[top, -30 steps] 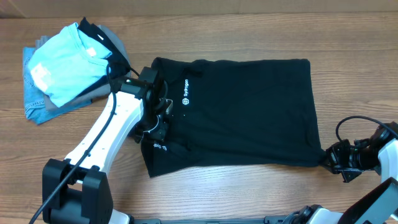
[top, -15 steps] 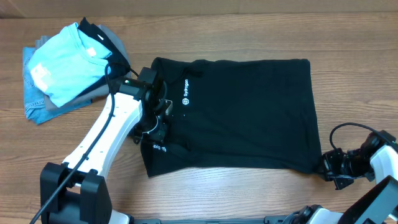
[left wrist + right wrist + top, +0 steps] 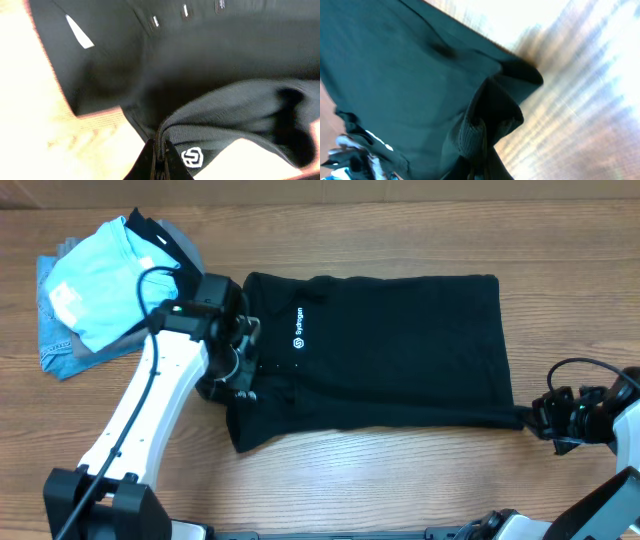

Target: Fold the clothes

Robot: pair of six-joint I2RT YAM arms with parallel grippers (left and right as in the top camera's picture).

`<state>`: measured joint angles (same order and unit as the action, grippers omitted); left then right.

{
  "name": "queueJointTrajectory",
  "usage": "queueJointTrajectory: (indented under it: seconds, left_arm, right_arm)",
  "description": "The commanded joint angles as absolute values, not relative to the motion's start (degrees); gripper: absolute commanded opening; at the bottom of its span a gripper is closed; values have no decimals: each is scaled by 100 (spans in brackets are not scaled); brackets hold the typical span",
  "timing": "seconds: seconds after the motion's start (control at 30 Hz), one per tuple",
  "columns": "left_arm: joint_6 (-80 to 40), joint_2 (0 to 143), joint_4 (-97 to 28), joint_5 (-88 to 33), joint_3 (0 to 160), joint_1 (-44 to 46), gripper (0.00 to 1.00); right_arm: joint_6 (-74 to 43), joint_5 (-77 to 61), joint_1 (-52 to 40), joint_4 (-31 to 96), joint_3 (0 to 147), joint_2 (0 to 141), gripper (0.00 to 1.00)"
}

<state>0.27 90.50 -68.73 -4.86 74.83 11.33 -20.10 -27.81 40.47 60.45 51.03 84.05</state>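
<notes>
While the black polo shirt (image 3: 400, 350) lies spread across the middle of the table (image 3: 380, 500), with its collar end to the left and its hem to the right, its near long edge is gripped at both ends. The step in hand is therefore judged to be the lengthwise fold, and little of it appears to be done, since most of the cloth lies flat and only the near edge is drawn in.

The left pincer (image 3: 232, 383) is pressed together on the near sleeve edge, just beside the collar. In the left wrist view a ridge of black knit is seen pinched between the closed tips, with a small white logo (image 3: 191, 158) just beside them. The right pincer (image 3: 535, 418) is likewise closed on the near hem corner, and in the right wrist view a bunched fold of cloth is seen clamped and tented up from the wood.

For the next move, both ends would need to be raised together and carried only a little way toward the far edge, so that the near edge is laid well short of it. Only then should the grips be released. Both pinches look thin, so a slip is possible. A pile of other garments (image 3: 100, 290) lies near the left arm and should be left alone.
</notes>
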Motion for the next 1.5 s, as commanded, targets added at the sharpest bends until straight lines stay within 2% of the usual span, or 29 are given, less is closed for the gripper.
queueJointTrajectory:
  seconds: [0.0, 0.2, 0.53, 0.7, 0.83, 0.87, 0.9, 0.97, 1.0, 1.07, 1.1, 1.27, 1.47]
  left_arm:
    - [338, 8952, -6637, -388, 7625, 1087, 4]
    - [429, 9078, -6445, -357, 7620, 1090, 4]
    - [429, 9150, -6504, -40, 7609, 1087, 4]
    - [427, 9150, -6436, 329, 7575, 1087, 4]
    - [427, 9150, -6285, 362, 7500, 1087, 9]
    - [429, 9150, -6213, 362, 7467, 1087, 10]
    - [427, 9150, -6139, 360, 7439, 1087, 16]
    - [425, 9150, -6069, 360, 7415, 1087, 41]
    - [429, 9150, -6053, 364, 7413, 1087, 52]
    - [429, 9150, -6058, 499, 7413, 1083, 64]
    - [427, 9150, -6084, 663, 7413, 1081, 65]
    - [110, 9148, -6204, 797, 7413, 932, 67]
    - [21, 9150, -6576, -158, 7319, 672, 70]
  right_arm:
    - [-2104, -2947, 4047, 5763, 5214, 8331, 4]
    - [-2139, -3339, 3933, 5118, 5199, 8357, 4]
    - [-2589, -3301, 3120, 4185, 5172, 8672, 4]
    - [-2895, -3026, 2829, 3756, 5172, 8680, 4]
    - [-3072, -2746, 2622, 3463, 5172, 8680, 7]
    - [-3074, -2700, 2580, 3385, 5172, 8680, 10]
    - [-3072, -2698, 2554, 3291, 5172, 8680, 24]
    - [-3068, -2665, 2545, 3188, 5172, 8680, 67]
    - [-3070, -2663, 2545, 3173, 5175, 8680, 72]
    - [-3068, -2685, 2626, 3181, 5183, 8680, 72]
    - [-3068, -2689, 2696, 3214, 5183, 8680, 72]
    - [-2823, -2705, 3291, 3885, 5183, 8680, 73]
    - [-2397, -2005, 3452, 4899, 5129, 8680, 73]
